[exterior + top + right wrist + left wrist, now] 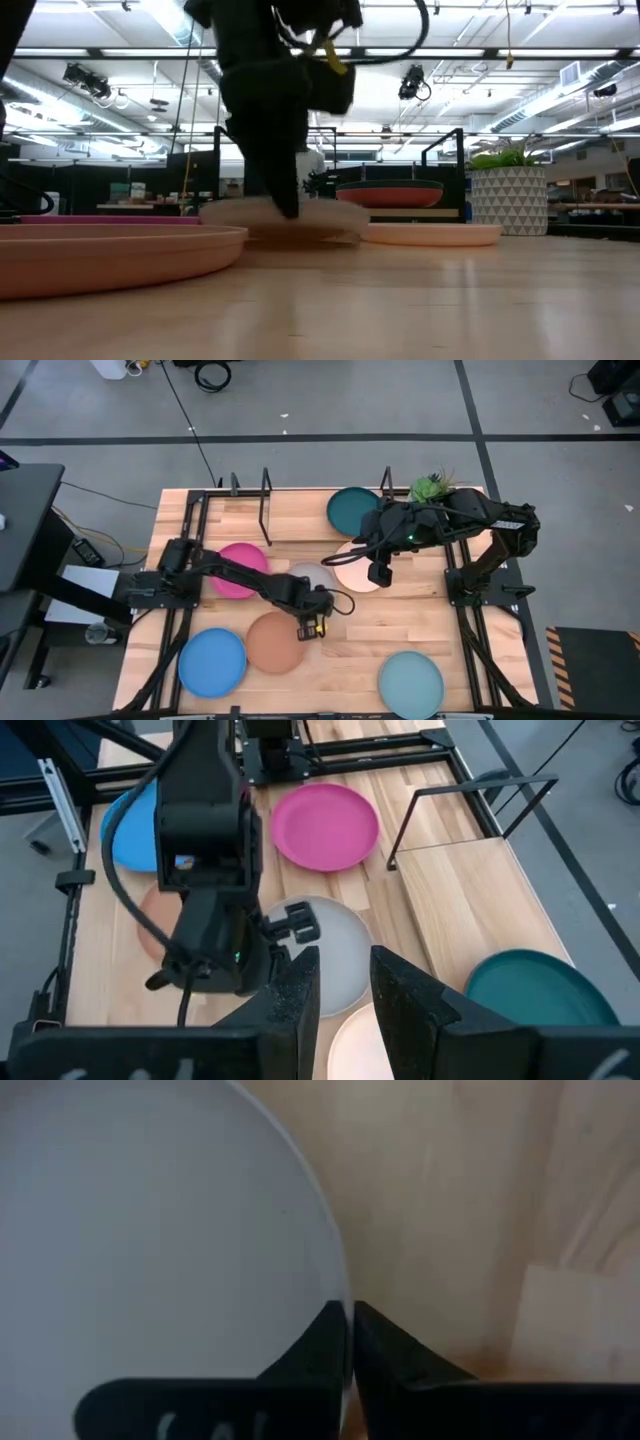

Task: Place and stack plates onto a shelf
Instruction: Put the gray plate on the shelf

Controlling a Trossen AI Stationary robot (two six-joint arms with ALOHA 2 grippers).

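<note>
Wood table point(420, 625) | left claw point(349, 1325) pinching grey plate point(150, 1230) rim

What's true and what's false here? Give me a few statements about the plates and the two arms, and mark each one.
1. The left jaws are pinched on the rim of the grey plate. True.
2. The magenta plate stands in the shelf. False: it lies flat on the table, outside the shelf.
3. The right jaws are open above the cream plate. True.
4. The blue plate is stacked on the pale aqua plate. False: they lie apart, the peach-tan plate between them.
</note>
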